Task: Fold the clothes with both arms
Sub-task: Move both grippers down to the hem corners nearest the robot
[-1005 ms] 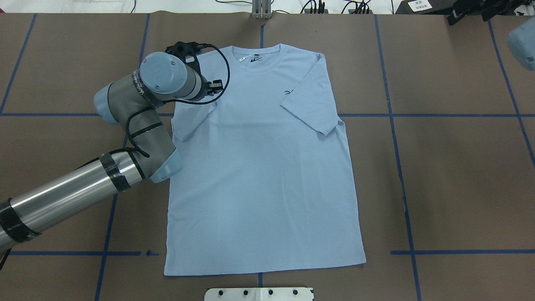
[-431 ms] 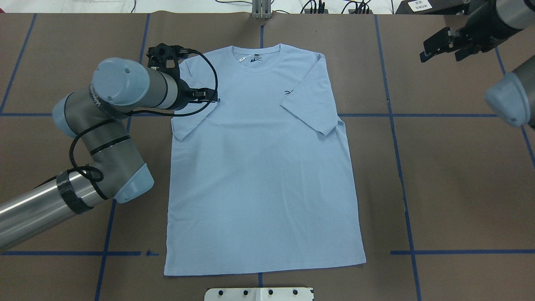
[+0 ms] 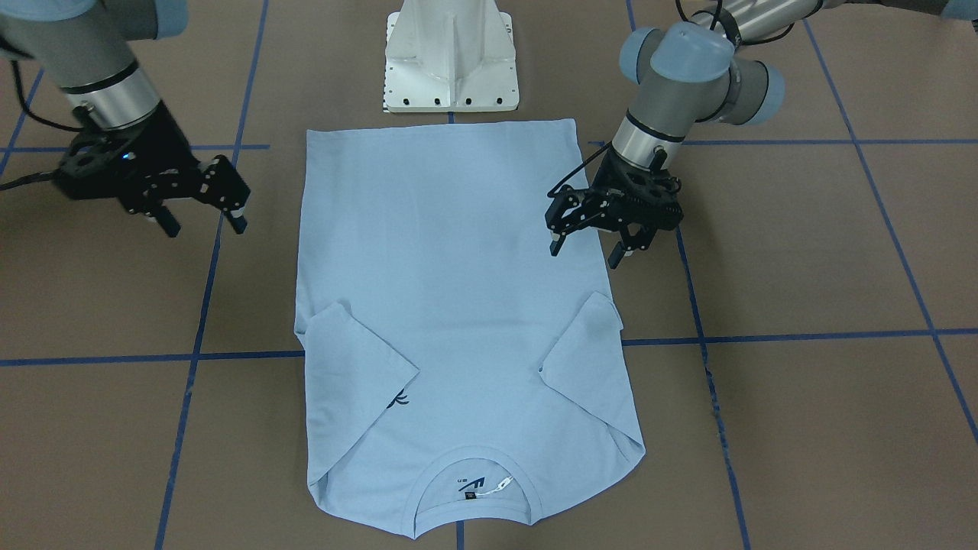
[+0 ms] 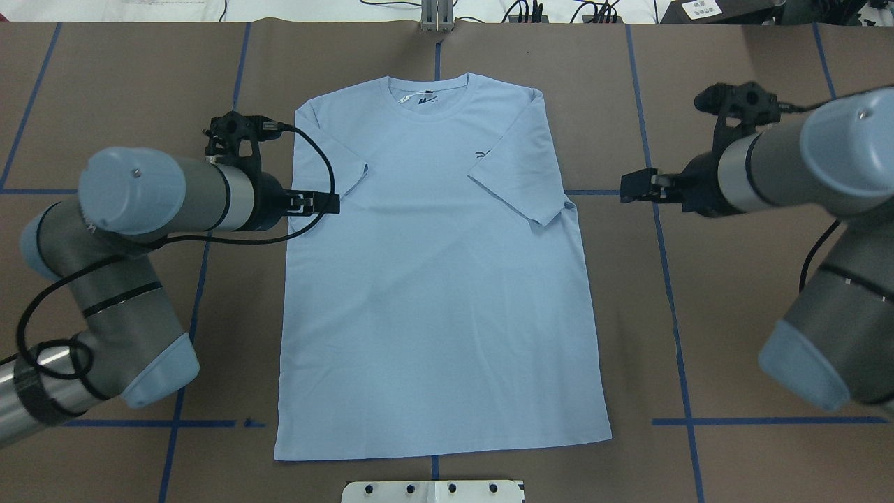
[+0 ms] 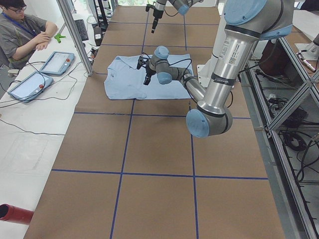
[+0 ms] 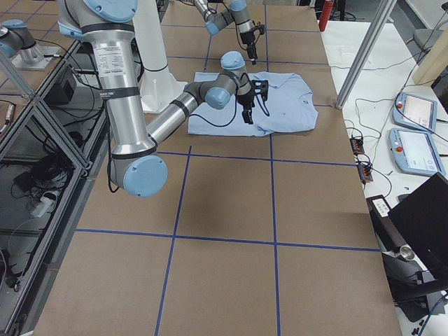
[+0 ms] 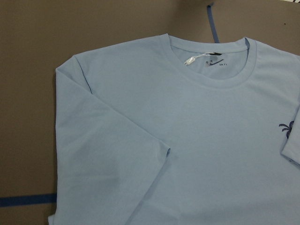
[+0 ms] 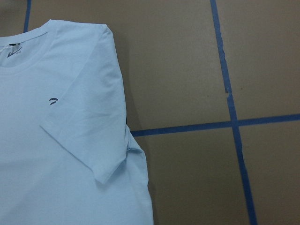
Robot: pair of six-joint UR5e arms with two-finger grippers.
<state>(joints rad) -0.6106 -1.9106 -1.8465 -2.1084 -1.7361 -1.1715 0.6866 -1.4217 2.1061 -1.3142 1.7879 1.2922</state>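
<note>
The left black two-finger gripper has its fingers spread and holds nothing; it hangs over the side edge of the light blue short-sleeved T-shirt, near the sleeve folded in on that side. The right black two-finger gripper is spread too and empty, over bare table beside the shirt's other edge and apart from the cloth.

The shirt lies flat and front up in the middle of the table, collar away from the robot, hem toward the white pedestal base. Both sleeves are folded inward onto the body.

Inside the collar sits a dark logo mark printed on the pale cloth; its writing is too small to read. A small white tag lies beside it. A dark palm print on the chest is partly covered by the folded sleeve.

The brown paper-covered table is marked into squares by blue tape lines. At its far end a person in a grey shirt sits at a white side bench with two grey tablet-like pendants and loose cables.
</note>
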